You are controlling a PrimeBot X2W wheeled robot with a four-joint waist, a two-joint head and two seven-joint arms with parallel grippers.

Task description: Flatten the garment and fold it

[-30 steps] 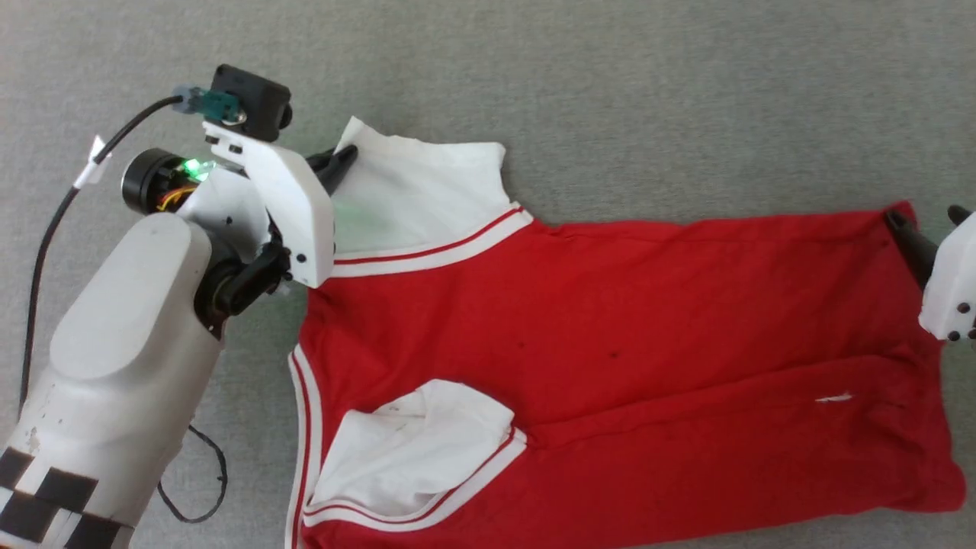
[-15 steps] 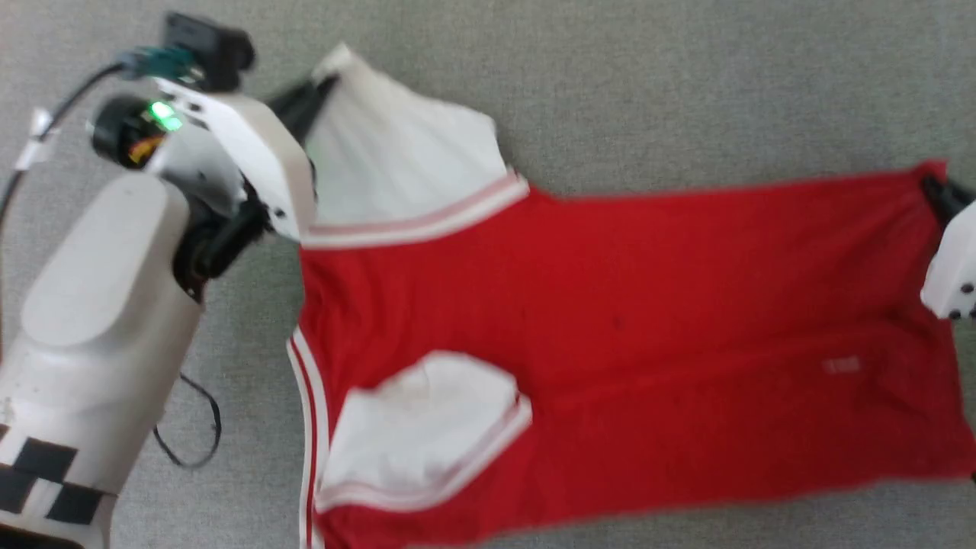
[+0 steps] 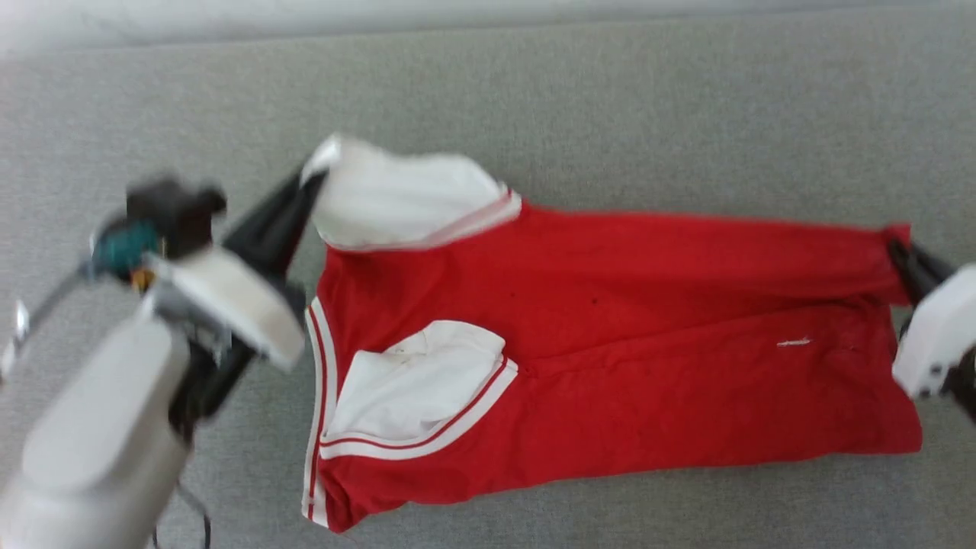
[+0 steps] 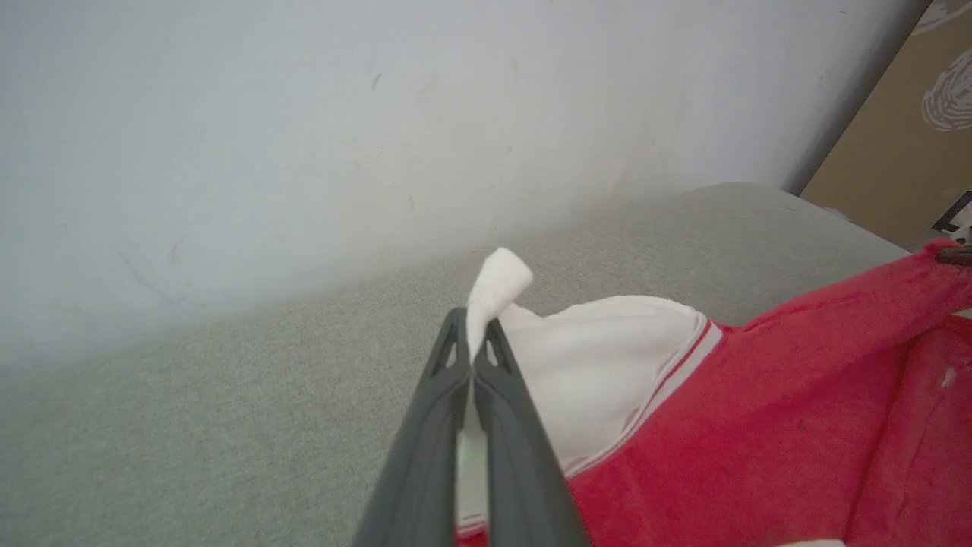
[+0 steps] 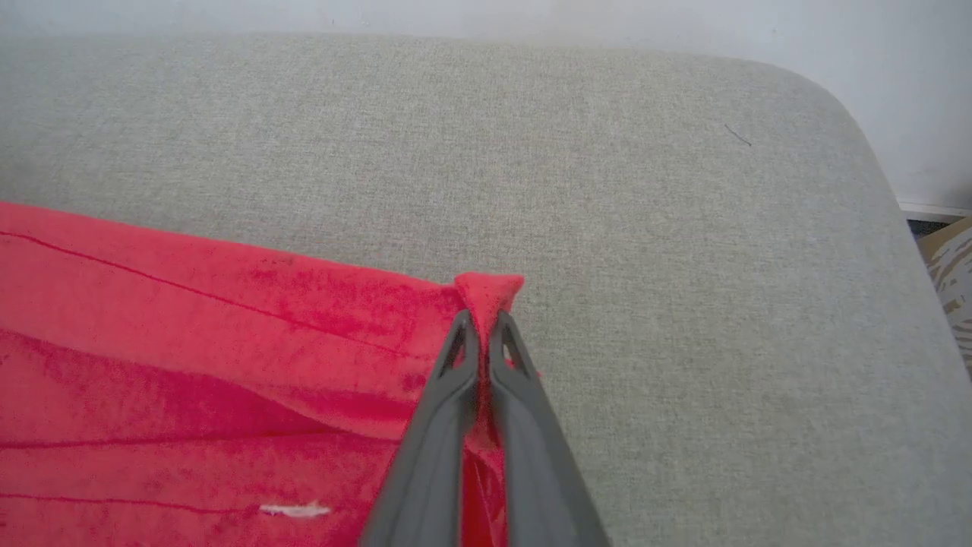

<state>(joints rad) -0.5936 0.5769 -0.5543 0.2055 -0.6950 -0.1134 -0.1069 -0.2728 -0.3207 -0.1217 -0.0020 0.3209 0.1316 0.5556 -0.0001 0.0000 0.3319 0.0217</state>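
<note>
Head view: red shirt (image 3: 610, 366) lies sideways on grey cushion (image 3: 610, 99), strung between both claws. Left claw (image 3: 311, 181) pinches the tip of the far white sleeve (image 3: 396, 202), and the shirt runs off to its right. Right claw (image 3: 900, 255) grips the far hem corner, and the shirt runs off to its left. The far edge looks lifted and taut between the two, while the near edge rests on the cushion. Other sleeve (image 3: 415, 381) is folded over the chest, nearer the robot than the left claw. The left arm is blurred.

Left wrist view: fingers pressed together on a nub of white sleeve cloth that pokes out past the tips. The rest of the sleeve and the red body lie to the right of the fingers. Cushion underneath, pale wall (image 4: 304, 114) beyond.

Right wrist view: fingers pressed together on a small peak of red hem corner, which stands just past the tips. The red body spreads left of the fingers in long creases. Bare cushion ahead and to the right.

Handling, my read: thin, soft, light cloth with no stiffness, so it sags and creases wherever unsupported. Not fragile, but it may slip from a shallow pinch. The best holds are the sleeve tip, hem corners and striped trim, where layers double up.
</note>
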